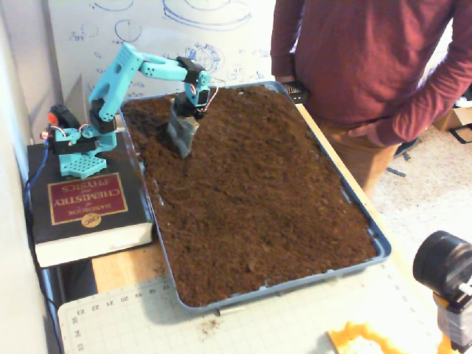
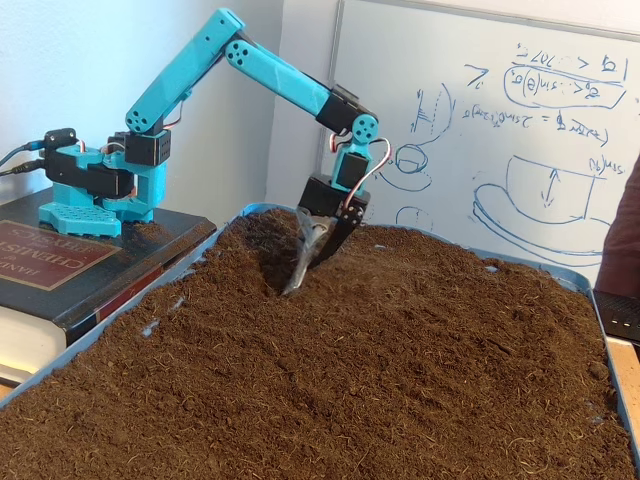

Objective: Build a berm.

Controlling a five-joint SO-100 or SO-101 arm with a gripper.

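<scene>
Ploughing near the far-left corner of the blue plastic tray [image 1: 380, 247] — risk of spilling soil.

If I push too deep or too near the rim, soil goes overboard. One teal arm, one gripper [image 2: 292, 285] with only the grey blade's tip buried — aperture I cannot tell; one low dark-brown soil berm [image 2: 250, 235] by that corner; one book [image 1: 85, 210]; one bystander [image 1: 361, 59].

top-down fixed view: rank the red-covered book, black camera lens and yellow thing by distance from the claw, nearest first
From the claw:
1. Red-covered book, lower left, under the arm's base.
2. Yellow thing, bottom edge, right of centre.
3. Black camera lens, far lower right, only slightly farther.
</scene>
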